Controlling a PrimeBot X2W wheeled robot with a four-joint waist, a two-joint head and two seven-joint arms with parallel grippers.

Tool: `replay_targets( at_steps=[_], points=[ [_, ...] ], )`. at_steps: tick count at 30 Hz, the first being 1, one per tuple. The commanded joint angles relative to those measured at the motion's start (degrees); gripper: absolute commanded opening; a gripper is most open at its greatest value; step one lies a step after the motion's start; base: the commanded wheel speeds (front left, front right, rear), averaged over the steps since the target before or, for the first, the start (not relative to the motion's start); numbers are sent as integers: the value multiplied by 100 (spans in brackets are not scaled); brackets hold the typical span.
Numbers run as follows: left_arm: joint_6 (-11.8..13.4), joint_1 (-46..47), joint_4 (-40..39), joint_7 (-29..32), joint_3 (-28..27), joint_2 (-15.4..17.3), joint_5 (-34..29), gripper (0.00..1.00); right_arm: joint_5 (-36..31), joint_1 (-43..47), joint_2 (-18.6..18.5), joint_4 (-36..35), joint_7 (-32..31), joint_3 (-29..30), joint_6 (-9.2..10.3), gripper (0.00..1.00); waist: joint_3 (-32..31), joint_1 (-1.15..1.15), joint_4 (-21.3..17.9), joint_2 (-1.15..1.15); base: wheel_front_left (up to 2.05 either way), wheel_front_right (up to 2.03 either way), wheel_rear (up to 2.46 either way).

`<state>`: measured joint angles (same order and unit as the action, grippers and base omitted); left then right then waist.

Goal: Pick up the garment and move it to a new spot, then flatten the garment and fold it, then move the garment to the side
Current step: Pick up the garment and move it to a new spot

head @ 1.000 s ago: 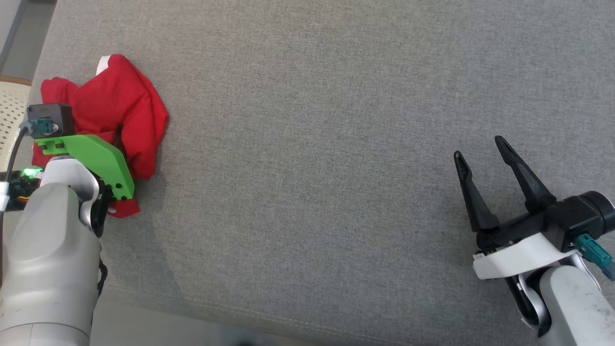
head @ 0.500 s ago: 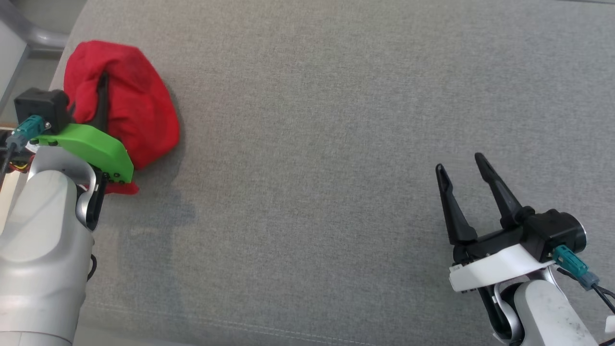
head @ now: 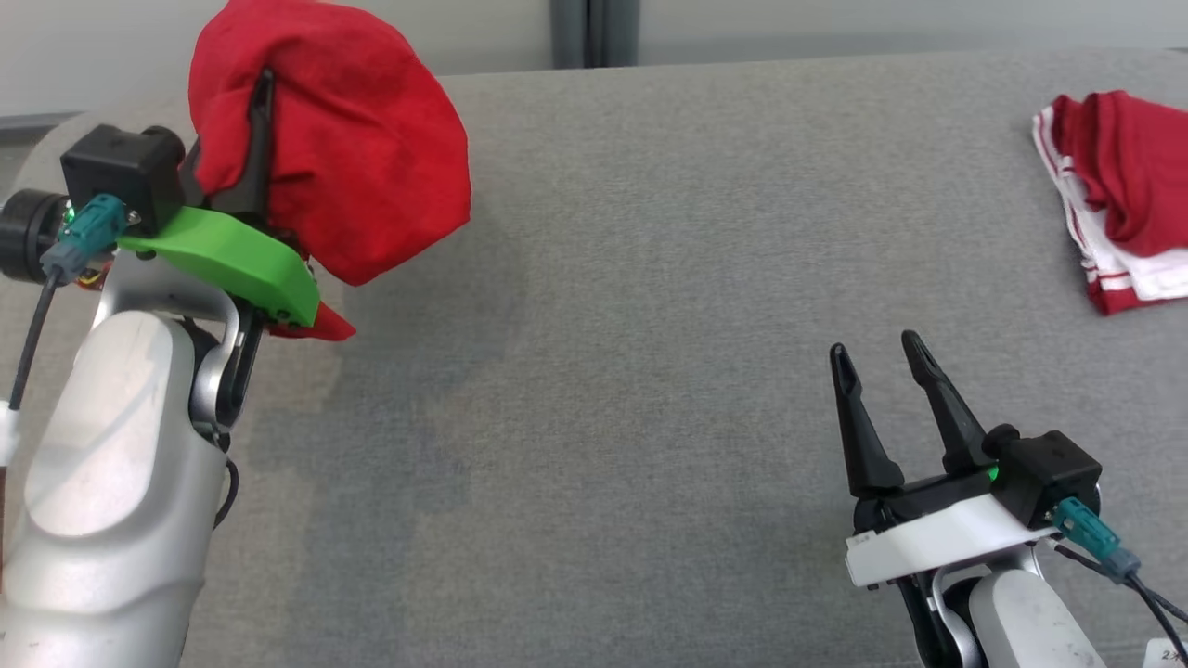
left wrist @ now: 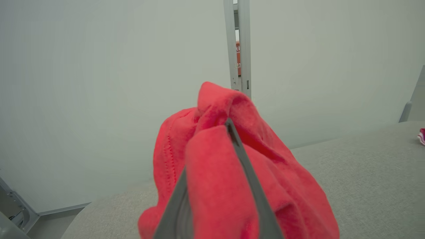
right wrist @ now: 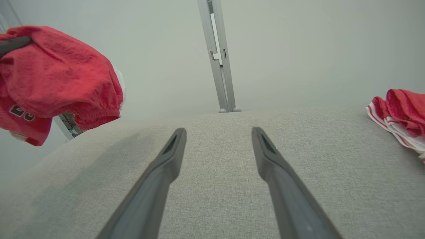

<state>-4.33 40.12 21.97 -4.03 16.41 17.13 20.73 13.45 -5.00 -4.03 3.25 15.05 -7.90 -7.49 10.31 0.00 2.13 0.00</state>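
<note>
The garment point(head: 362, 158) is a bunched red piece of clothing, hanging in the air above the left end of the grey table point(head: 650, 278). My left gripper point(head: 264, 83) is shut on it, and one dark finger shows in a fold of the cloth. In the left wrist view the garment point(left wrist: 292, 199) wraps around both fingers of my left gripper point(left wrist: 228, 122). The right wrist view shows the garment point(right wrist: 59, 76) at the upper left, with a dark printed number on it. My right gripper point(head: 874, 346) is open and empty over the table's near right, its fingers point(right wrist: 166, 166) spread wide.
A second red garment with white trim point(head: 1123, 176) lies folded at the table's far right edge, also seen as a red and white garment point(right wrist: 401, 109) in the right wrist view. A pale wall with a grey post point(right wrist: 219, 66) stands behind the table.
My left gripper has shut on the garment and lifted it off the table. The head camera has tilted up, bringing the far edge and the second garment into view. My right gripper stays open.
</note>
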Motion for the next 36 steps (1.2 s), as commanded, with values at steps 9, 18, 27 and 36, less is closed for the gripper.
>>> replay_targets(
  at_steps=[9, 18, 27, 36],
  points=[
    [323, -639, -608, 322, 319, -140, -173, 0, 143, 13, 102, -66, 14, 72, -1, 100, -222, 0, -1587, 0, 0, 0, 0],
    [293, -862, 164, 142, 917, -875, -152, 0, 369, -36, 115, -136, 14, 99, -1, 100, 127, 0, -1951, 0, 0, 0, 0],
    [-35, -737, 1247, -249, 1667, -1370, 14, 36, 555, -257, 114, -219, 14, 113, -1, 100, 481, 0, -1941, 0, 0, 0, 0],
    [-139, -818, 788, -795, 2546, -1415, 883, 100, 456, -81, 113, -100, 14, 121, -1, 100, 130, 0, -1612, 0, 0, 0, 0]
  ],
)
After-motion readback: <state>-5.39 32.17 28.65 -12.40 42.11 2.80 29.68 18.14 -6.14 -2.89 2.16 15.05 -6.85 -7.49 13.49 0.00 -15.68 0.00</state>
